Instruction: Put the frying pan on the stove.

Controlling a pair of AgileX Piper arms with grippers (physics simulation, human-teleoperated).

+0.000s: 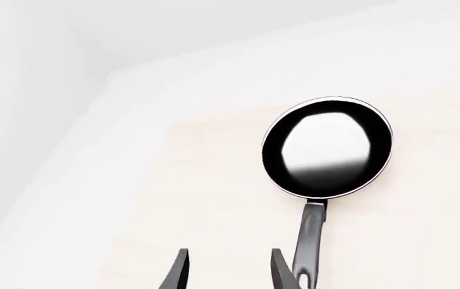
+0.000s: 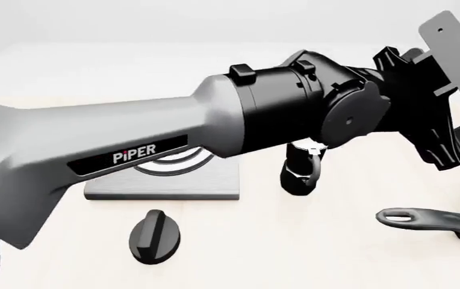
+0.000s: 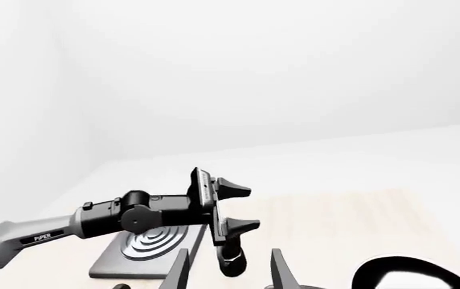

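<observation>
Worktop [image 2: 294, 241]: pale, light wood tone, carries everything below.

Left arm [image 2: 133, 150]: fills most of the front view, reaching across from the left toward the right side. It hides part of the stove and of the moka pot.

Stove [image 2: 206, 180]: grey square slab, left of centre, lying flat; ringed burner partly visible under the arm. Nothing rests on it.

Frying pan [image 1: 327, 147]: flat on the worktop at the right, well apart from the stove. In the front view only the bowl's edge and the slotted handle [image 2: 422, 220] show, handle pointing toward the stove side. Not yet gripped.

Moka pot [image 2: 302, 171]: stands between stove and pan, mostly hidden by the arm.

Knob [image 2: 155, 236]: small black oval, on the near side of the stove.

Left hand [image 1: 228, 271]: fingers spread, holding nothing. In its wrist view the handle lies just beside one fingertip, not between the two.

Right hand [image 3: 230, 271]: fingers parted, holding nothing, set back from the pan.

Step in hand, as judged: left hand lining up on the handle.
- Shift sideways until the handle sits midway between the fingers, then lower.
- Grip nearer the bowl than the slot, to limit droop.
- Lift clear before travelling; the moka pot stands on the direct path and could be knocked.
- Set down with the bowl centred on the rings.
</observation>
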